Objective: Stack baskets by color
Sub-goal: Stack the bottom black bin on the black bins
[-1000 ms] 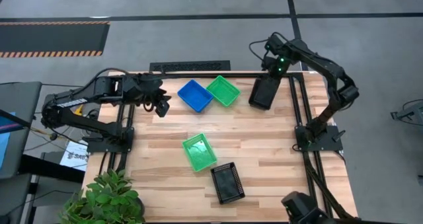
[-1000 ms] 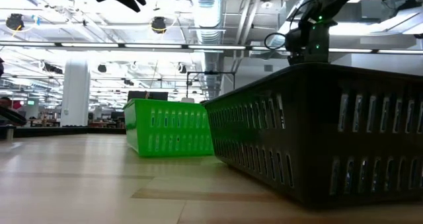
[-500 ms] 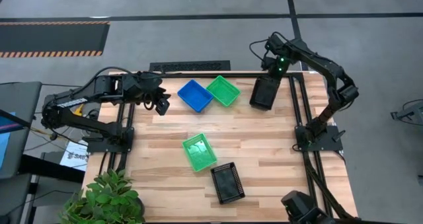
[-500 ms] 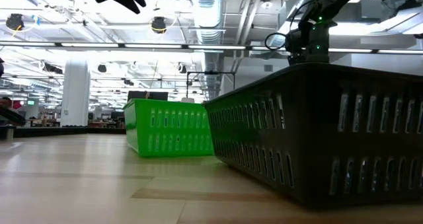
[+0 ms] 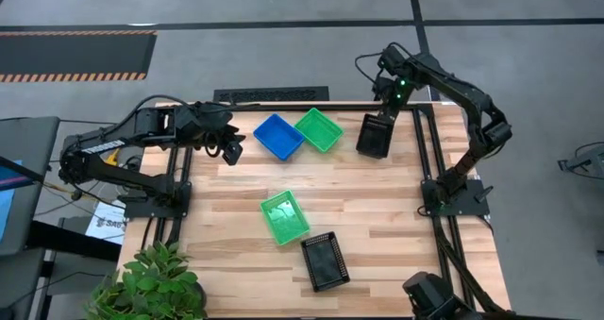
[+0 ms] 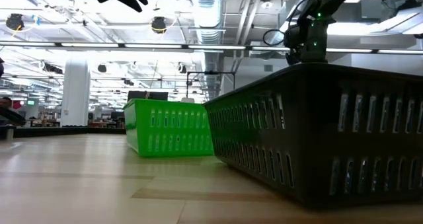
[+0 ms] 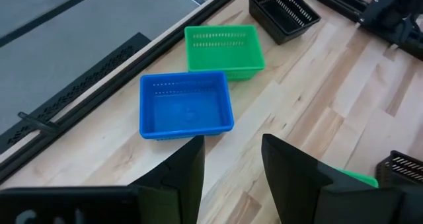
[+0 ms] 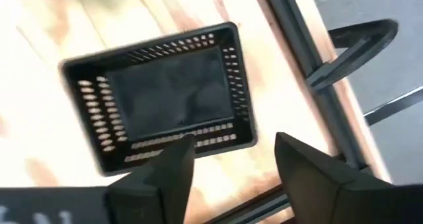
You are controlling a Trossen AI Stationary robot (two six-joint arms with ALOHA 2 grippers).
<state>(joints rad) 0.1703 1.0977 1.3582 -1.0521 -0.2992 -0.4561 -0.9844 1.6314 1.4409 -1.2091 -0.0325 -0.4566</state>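
Note:
Five baskets rest on their bases on the wooden table (image 5: 396,216). A blue one (image 5: 278,136) and a green one (image 5: 318,129) stand side by side at the far middle. A black one (image 5: 375,135) stands at the far right. Another green one (image 5: 284,216) and another black one (image 5: 324,262) stand toward the near edge. My right gripper (image 8: 231,145) hangs open, pointing down, just above the far-right black basket (image 8: 165,95). My left gripper (image 7: 231,141) is half open and holds nothing. It hovers left of the blue basket (image 7: 186,105).
A potted plant (image 5: 151,284) stands at the table's near left corner. Dark rails (image 5: 427,150) run along the left and right sides beside the arm bases. Bare wood lies between the far baskets and the near pair.
My right gripper has let go of the far-right black basket, staying above it. The basket has settled flat on the table.

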